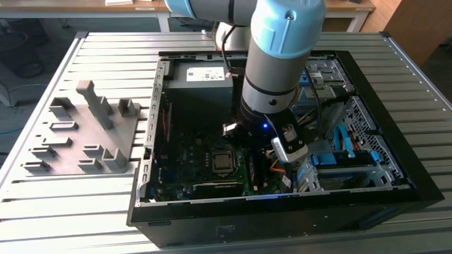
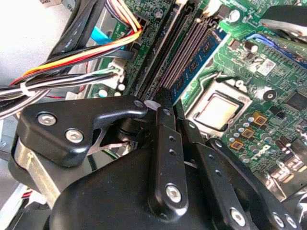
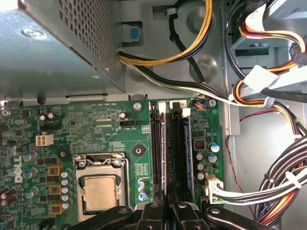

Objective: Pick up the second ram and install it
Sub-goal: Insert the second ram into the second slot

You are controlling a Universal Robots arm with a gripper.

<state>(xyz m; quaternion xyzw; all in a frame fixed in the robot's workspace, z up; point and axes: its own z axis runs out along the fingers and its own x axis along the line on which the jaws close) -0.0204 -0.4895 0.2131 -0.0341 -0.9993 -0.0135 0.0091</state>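
1. On the exterior view's left, a grey plastic fixture tray (image 1: 84,132) with upright holders rests on the ribbed metal bench (image 1: 42,201).
2. Beside it, to the exterior view's right, stands the open black computer case (image 1: 282,211), with the green motherboard (image 1: 190,159) lying flat inside.
3. The square silver processor chip (image 1: 222,161) sits in its socket near the middle of the board; it also appears in the first wrist view (image 3: 100,191) and the second wrist view (image 2: 217,111).
4. The grey and light-blue robot arm (image 1: 279,58) reaches down into the case, its black end effector (image 1: 251,138) low over the board, just to the exterior view's right of the processor.
5. In the first wrist view the end effector (image 3: 165,211) sits directly over the long black plastic slot strips (image 3: 157,148).
6. In the second wrist view its fingers (image 2: 165,143) stand close together, clamped on the second ram (image 2: 164,94), of which a thin dark edge shows at the fingertips, right at the slot strips (image 2: 184,52).
7. A stick with a blue label (image 2: 204,55) already sits in the neighbouring slot.
8. Bundled yellow, orange, black and white cables (image 3: 283,177) run alongside the board.
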